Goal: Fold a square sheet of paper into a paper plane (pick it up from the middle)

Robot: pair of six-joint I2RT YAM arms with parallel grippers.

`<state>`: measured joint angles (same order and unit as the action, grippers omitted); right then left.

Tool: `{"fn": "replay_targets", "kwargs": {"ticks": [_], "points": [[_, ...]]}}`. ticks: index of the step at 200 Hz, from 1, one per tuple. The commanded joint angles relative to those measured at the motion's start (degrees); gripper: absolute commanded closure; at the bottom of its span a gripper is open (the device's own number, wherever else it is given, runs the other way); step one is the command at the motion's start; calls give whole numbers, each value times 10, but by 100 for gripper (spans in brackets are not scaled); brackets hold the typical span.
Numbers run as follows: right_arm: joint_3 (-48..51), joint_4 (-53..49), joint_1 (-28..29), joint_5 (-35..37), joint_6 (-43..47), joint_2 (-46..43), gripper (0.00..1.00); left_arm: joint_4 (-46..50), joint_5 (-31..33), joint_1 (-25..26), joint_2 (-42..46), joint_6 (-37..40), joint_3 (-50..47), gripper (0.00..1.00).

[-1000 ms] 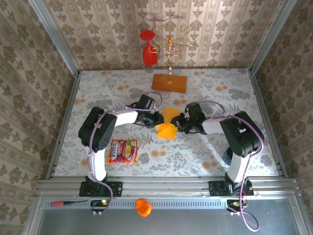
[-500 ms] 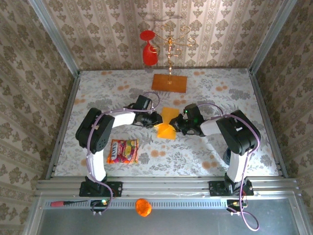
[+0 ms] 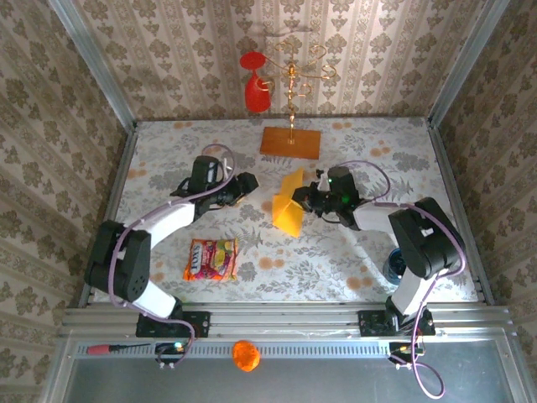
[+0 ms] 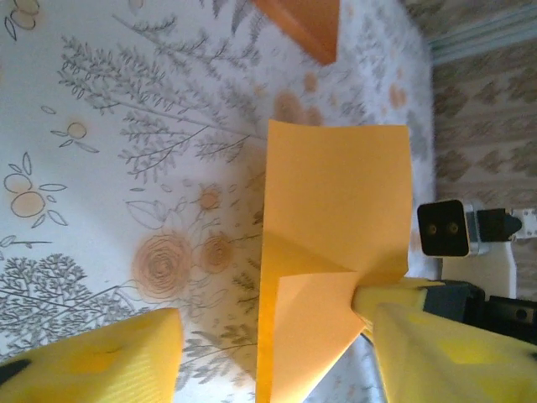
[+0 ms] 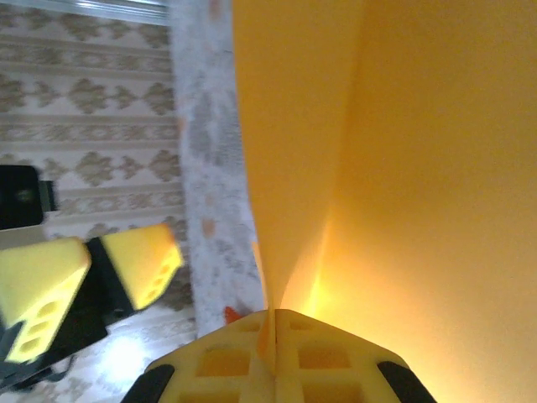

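Note:
The square sheet of paper (image 3: pixel 289 207), yellow-orange and partly folded with a triangular flap, stands on edge above the middle of the table. My right gripper (image 3: pixel 308 200) is shut on its right edge, the pads (image 5: pixel 243 361) pressed together with the paper (image 5: pixel 403 168) rising out of the seam at the right gripper (image 5: pixel 273 323). My left gripper (image 3: pixel 245 182) is open and apart from the sheet, to its left. In the left wrist view the paper (image 4: pixel 336 193) faces the left gripper (image 4: pixel 273 340), whose fingers (image 4: pixel 109 361) stand wide on either side.
A brownish-orange board (image 3: pixel 290 142) with a gold stand (image 3: pixel 292 80) and a hanging red glass (image 3: pixel 254 84) sits at the back. A snack packet (image 3: pixel 211 259) lies front left. A blue object (image 3: pixel 391 267) sits by the right arm's base.
My left gripper has opened, let go of the paper and drawn back to the left. My right gripper has closed on the sheet and tipped it up on edge.

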<state>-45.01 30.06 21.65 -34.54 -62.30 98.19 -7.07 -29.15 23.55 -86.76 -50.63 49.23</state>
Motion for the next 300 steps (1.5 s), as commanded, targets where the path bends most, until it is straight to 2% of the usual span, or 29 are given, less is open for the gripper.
{"fn": "replay_targets", "kwargs": {"ticks": [1, 54, 56, 96, 117, 138, 174, 224, 246, 260, 300], "points": [[-27, 47, -6, -69, 21, -28, 96, -82, -43, -1, 28, -41, -21, 30], [-59, 141, -10, -120, -63, -25, 95, -189, -102, 21, 34, -98, -33, 7], [-60, 142, -11, -121, -65, -24, 95, -192, -104, 35, 33, -99, -32, 7], [-69, 217, -10, -144, -124, -8, 94, -221, -128, 61, 17, -104, -9, 6], [-70, 228, -11, -151, -133, -4, 94, -239, -154, 60, 13, -113, -2, 13], [-64, 230, -11, -153, -130, -6, 93, -241, -148, 57, 23, -113, -9, 22], [-54, 229, -15, -158, -128, -8, 92, -253, -146, 43, 31, -119, -21, 43], [-42, 227, -21, -160, -125, -13, 90, -269, -156, 35, 26, -123, -24, 65], [-39, 218, -22, -159, -119, -15, 85, -269, -158, 33, 25, -118, -25, 77], [-38, 202, -23, -158, -108, -19, 78, -263, -153, 32, 25, -113, -27, 79], [-36, 67, -36, -127, -22, -62, 57, -209, -139, 29, 26, -77, -27, 88]]}}
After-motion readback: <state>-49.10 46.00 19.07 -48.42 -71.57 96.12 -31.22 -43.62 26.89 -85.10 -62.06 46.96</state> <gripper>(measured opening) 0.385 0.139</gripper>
